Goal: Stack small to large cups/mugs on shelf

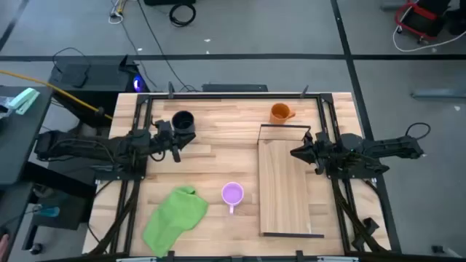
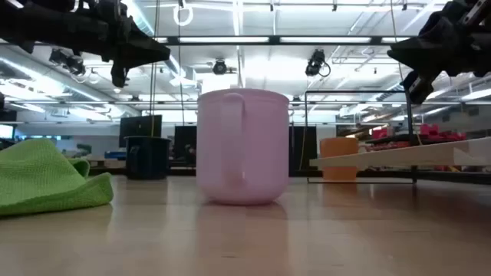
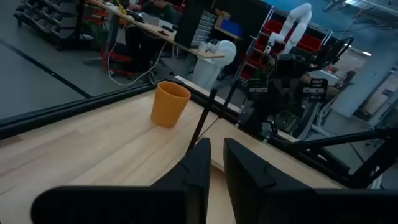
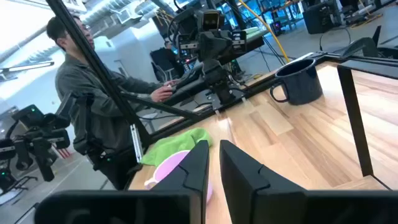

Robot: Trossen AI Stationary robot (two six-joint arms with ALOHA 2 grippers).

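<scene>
Nothing is stacked yet; all three mugs sit on the tabletop [image 1: 211, 156] and the shelf [image 1: 285, 185] board is bare. Left gripper [image 1: 177, 143] hovers just beside the black mug [image 1: 183, 121] near the table's back left, jaws nearly together with only a thin gap and holding nothing. Green cloth [image 1: 173, 218] lies at the front left, not part of the job. Light purple mug [image 1: 232, 194] stands upright at front centre, just left of the shelf. Orange mug [image 1: 280, 112] stands at the back, just behind the shelf's wire frame. Right gripper [image 1: 298, 152] hangs over the shelf's back end, jaws likewise almost closed and empty. Judged progress: none; every pick, placement and nesting step remains.
</scene>
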